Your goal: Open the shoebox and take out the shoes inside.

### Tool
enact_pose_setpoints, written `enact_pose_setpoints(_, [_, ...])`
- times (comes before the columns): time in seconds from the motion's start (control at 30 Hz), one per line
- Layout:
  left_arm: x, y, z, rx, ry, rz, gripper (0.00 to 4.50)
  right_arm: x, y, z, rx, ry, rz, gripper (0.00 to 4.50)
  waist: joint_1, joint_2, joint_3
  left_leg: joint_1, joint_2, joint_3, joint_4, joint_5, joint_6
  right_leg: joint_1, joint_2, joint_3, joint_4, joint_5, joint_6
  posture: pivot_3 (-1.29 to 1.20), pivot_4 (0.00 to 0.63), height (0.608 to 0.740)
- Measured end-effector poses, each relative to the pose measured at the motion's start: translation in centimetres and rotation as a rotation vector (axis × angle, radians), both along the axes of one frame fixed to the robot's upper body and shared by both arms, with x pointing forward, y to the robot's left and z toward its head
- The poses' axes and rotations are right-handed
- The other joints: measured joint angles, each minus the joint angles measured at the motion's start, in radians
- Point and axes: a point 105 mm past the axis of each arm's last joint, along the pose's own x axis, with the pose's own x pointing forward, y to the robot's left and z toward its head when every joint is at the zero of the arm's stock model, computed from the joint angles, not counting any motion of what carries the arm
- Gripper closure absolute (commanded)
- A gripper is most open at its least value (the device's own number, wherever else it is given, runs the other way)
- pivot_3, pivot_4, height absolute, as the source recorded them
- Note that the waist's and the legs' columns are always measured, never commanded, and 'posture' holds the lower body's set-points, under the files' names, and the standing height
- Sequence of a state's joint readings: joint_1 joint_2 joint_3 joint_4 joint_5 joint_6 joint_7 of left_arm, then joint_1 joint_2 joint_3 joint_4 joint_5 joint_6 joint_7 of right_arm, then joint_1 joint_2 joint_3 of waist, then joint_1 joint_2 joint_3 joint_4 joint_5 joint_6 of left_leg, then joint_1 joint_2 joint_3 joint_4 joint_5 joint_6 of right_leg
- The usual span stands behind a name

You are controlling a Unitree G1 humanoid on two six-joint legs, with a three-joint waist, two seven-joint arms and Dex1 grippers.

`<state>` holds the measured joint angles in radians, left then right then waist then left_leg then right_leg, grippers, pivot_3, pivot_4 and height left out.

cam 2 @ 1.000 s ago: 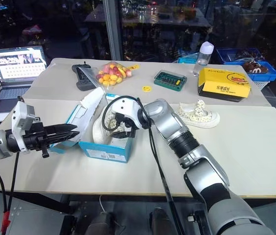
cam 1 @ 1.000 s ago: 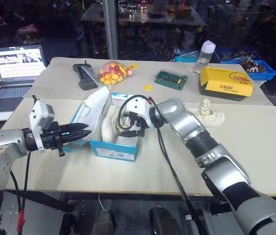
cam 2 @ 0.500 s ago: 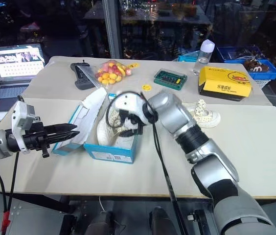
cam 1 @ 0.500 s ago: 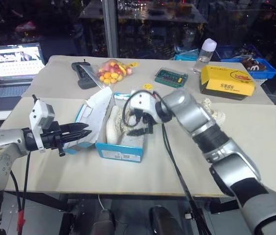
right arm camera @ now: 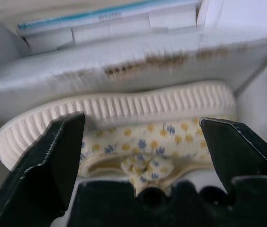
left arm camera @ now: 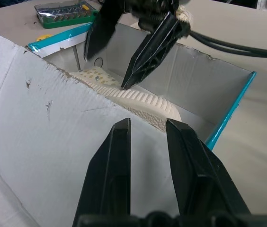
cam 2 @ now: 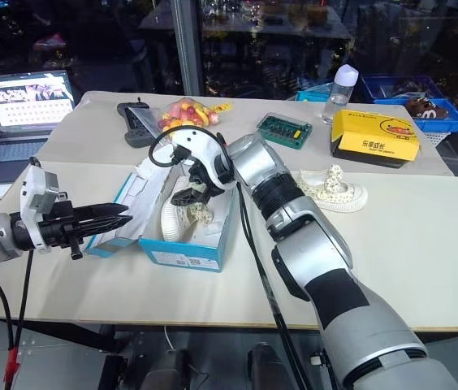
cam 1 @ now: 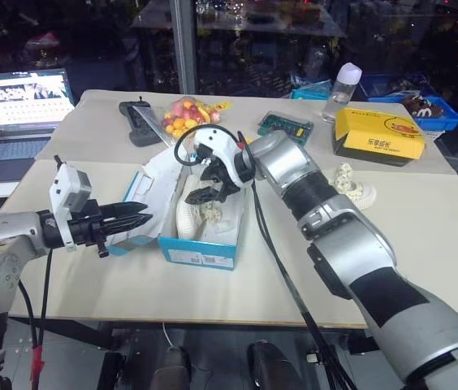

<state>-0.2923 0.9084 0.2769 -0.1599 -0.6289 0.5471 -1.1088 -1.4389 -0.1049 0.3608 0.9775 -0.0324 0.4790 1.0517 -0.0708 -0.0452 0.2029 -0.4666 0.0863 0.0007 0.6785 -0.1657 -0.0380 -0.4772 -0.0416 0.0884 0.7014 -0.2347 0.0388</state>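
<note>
While shoebox (cam 1: pixel 200 244) label print unreadable, yellow box (cam 1: pixel 377 136) lettering legible

Office-like room: laptop (cam 1: pixel 23 101), worktables (cam 1: pixel 424 236), glass wall (cam 1: pixel 253 41).

Blue shoebox (cam 2: pixel 187 253) open on table (cam 2: pixel 424 268), lid (cam 2: pixel 144 195) leaning back to its left. One cream shoe (cam 2: pixel 179 218) inside, on its side, sole toward lid. Right gripper (cam 2: pixel 192 188) above it, fingers spread wide, empty. Left gripper (cam 2: pixel 114 218) level, fingers together, tips just beside lid. Second shoe (cam 2: pixel 330 188) on table, right of box. Yellow box (cam 2: pixel 373 140), laptop (cam 2: pixel 19 106), fruit bag (cam 2: pixel 182 115) behind.
</note>
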Motion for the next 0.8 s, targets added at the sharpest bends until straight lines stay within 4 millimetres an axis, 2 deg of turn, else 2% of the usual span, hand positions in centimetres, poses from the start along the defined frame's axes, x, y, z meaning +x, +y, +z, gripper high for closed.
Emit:
enact_pose_setpoints(0.1, [0.0,0.0,0.0,-0.003,0.000,0.001,3.29,0.5,-0.2,-0.2,-0.031,-0.042,-0.011,0.03,-0.001,0.000,0.000,0.001,0.000,0.000,0.000,0.000,0.000,0.000,0.000,0.000,0.000,-0.001,-0.004,0.00,0.150,0.673])
enact_pose_setpoints(0.27, [0.0,0.0,0.0,-0.002,-0.001,0.002,3.29,0.9,-0.8,-1.1,-0.051,-0.016,-0.047,0.03,-0.002,0.000,0.000,0.001,0.000,0.000,0.000,0.000,0.000,0.000,0.000,0.000,0.000,-0.001,-0.005,0.00,0.150,0.673])
enact_pose_setpoints(0.47, [0.0,0.0,-0.3,-0.002,0.009,0.007,3.29,1.0,-1.8,-1.3,-0.106,-0.027,-0.016,0.03,-0.001,0.000,0.000,-0.003,0.000,0.000,0.000,0.000,0.000,-0.003,0.000,0.000,0.000,0.001,0.001,0.00,0.150,0.673])
enact_pose_setpoints(0.73, [0.0,0.0,-0.3,-0.002,0.009,0.007,3.29,0.9,-1.9,-1.5,-0.130,-0.043,0.018,0.03,-0.001,0.000,0.000,-0.005,0.000,0.000,0.000,0.000,0.000,-0.006,0.000,0.000,0.000,0.001,0.001,0.00,0.150,0.673])
enact_pose_setpoints(0.8, [0.0,0.1,-0.3,-0.002,0.008,0.008,3.29,0.8,-1.9,-2.1,-0.140,-0.038,0.024,0.03,-0.001,0.000,0.000,-0.005,0.000,0.000,0.000,0.000,0.000,-0.006,0.000,0.000,0.001,0.001,0.001,0.00,0.150,0.673])
